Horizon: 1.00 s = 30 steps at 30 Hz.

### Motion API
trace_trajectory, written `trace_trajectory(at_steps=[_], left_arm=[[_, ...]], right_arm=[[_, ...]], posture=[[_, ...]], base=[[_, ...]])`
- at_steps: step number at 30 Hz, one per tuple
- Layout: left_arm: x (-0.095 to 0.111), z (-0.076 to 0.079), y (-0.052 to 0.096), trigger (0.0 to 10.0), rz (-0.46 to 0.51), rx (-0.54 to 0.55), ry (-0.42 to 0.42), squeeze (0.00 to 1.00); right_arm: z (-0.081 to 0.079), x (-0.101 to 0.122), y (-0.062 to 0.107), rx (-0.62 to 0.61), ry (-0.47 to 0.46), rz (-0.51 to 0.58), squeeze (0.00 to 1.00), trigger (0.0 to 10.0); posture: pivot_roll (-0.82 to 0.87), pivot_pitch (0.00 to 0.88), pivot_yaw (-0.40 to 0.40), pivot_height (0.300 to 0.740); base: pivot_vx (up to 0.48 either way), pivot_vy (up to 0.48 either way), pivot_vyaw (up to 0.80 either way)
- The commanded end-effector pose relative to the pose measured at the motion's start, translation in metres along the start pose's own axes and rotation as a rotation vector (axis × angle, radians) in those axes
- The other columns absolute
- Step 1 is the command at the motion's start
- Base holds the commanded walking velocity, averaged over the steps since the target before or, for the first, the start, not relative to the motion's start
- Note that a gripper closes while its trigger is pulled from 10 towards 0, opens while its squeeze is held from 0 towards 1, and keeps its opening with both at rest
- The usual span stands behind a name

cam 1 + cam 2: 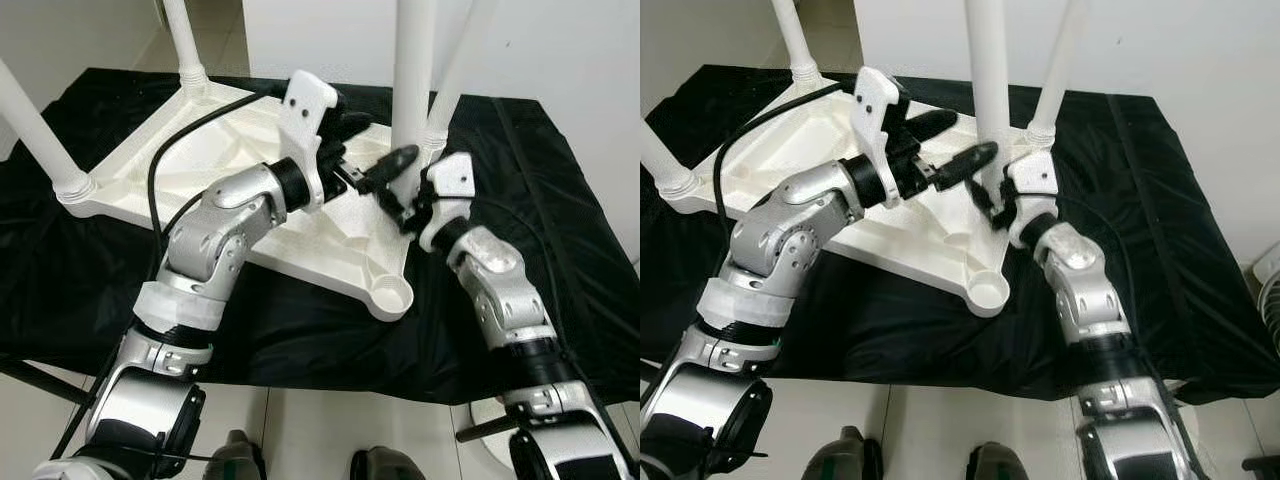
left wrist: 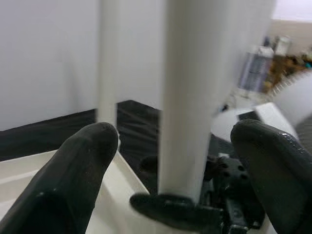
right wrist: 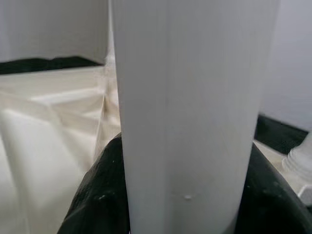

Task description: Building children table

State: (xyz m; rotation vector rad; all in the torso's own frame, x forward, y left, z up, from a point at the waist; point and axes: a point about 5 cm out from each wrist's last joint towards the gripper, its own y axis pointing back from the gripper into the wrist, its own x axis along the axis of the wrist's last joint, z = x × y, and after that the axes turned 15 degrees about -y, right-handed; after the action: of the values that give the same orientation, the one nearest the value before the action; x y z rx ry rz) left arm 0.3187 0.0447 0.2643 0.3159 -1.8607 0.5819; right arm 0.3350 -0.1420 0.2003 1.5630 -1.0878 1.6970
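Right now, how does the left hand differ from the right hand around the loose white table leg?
The left hand is open, its black fingers spread either side of the loose white plastic table leg without gripping. The right hand is shut on that leg, low down near the white tabletop. Both reach the same leg.

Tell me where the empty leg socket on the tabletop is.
The empty socket is at the upturned white tabletop's near corner, centre of the left eye view, just below the right hand holding a loose leg.

A black cloth (image 1: pixel 560 240) (creased) covers a stand before white walls (image 1: pixel 560 50).
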Motion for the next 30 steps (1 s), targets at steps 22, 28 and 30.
trace_trajectory(at_steps=[22,28,30], left_arm=[[0.031,0.010,-0.025,10.0,0.131,-0.078,0.099,0.00],[0.028,0.008,-0.027,10.0,0.091,-0.070,0.121,0.00],[0.026,0.006,-0.027,10.0,0.067,-0.063,0.129,0.00]], right_arm=[[-0.021,-0.022,0.007,0.232,-0.007,-0.115,0.00,10.0],[-0.020,-0.022,0.009,0.230,-0.005,-0.119,0.00,10.0],[-0.019,-0.022,0.010,0.226,-0.003,-0.122,0.00,10.0]], posture=[[-0.06,0.000,0.018,0.740],[-0.06,0.000,0.028,0.740],[-0.06,0.000,0.030,0.740]], base=[[0.000,0.000,0.00],[0.000,0.000,0.00],[0.000,0.000,0.00]])
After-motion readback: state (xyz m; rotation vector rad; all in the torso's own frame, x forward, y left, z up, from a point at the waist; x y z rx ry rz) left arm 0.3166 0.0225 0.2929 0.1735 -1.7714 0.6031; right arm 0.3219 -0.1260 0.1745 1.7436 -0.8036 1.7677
